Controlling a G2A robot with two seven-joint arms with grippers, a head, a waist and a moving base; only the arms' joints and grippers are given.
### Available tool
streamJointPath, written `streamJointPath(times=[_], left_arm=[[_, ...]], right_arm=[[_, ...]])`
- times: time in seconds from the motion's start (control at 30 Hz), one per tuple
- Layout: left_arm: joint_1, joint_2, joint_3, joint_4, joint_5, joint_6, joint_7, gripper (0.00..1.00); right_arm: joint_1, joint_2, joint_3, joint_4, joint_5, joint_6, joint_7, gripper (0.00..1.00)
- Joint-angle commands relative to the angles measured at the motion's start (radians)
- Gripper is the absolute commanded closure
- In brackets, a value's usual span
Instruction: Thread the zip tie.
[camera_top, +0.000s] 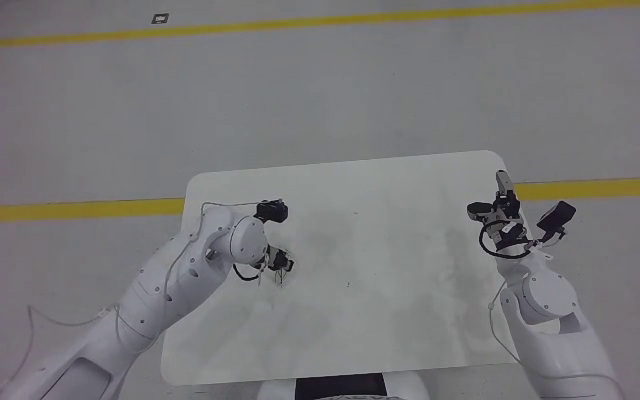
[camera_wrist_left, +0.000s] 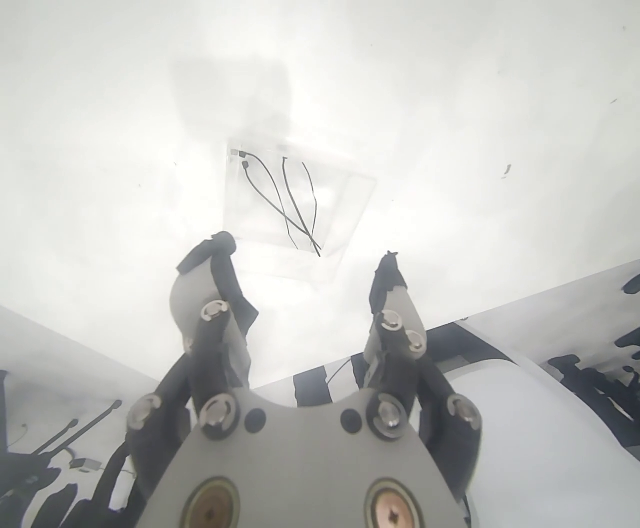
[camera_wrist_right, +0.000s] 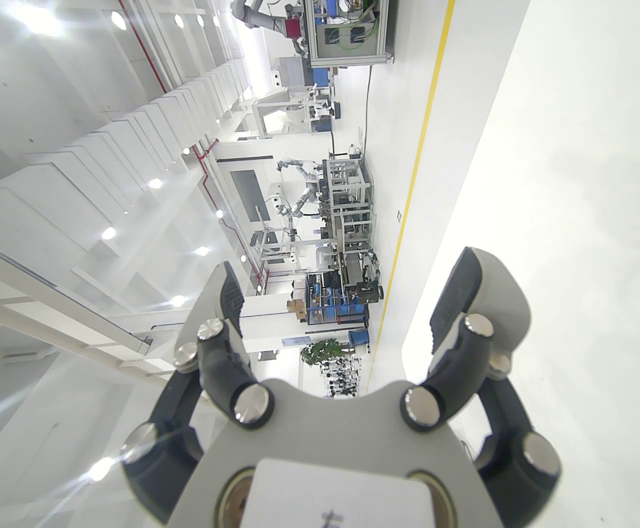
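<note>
Jaws both spread, zip ties (camera_wrist_left: 292, 217) hazy, overlapping

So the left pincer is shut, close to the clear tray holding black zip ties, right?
No, the left pincer is open, its jaws wide apart and empty, as the left wrist view shows. It is close to the clear tray holding black zip ties.
</note>
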Motion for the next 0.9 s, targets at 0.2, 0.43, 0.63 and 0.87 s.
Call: streamJointPath(times=[0.2,0.43,0.63,0.87], left_arm=[[-0.009,-0.009,0.021,0.030,0.007,0.000,0.000,0.60],[-0.014,-0.034,0.012,0.073,0.007,0.000,0.000,0.68],[-0.014,-0.057,0.019,0.097,0.016,0.000,0.000,0.76],[-0.022,-0.083,0.042,0.148,0.047,0.000,0.000,0.79]], right_arm=[[0.000,0.000,0.000,0.000,0.000,0.000,0.000,0.00],[0.000,0.000,0.000,0.000,0.000,0.000,0.000,0.00],[0.000,0.000,0.000,0.000,0.000,0.000,0.000,0.00],[0.000,0.000,0.000,0.000,0.000,0.000,0.000,0.00]])
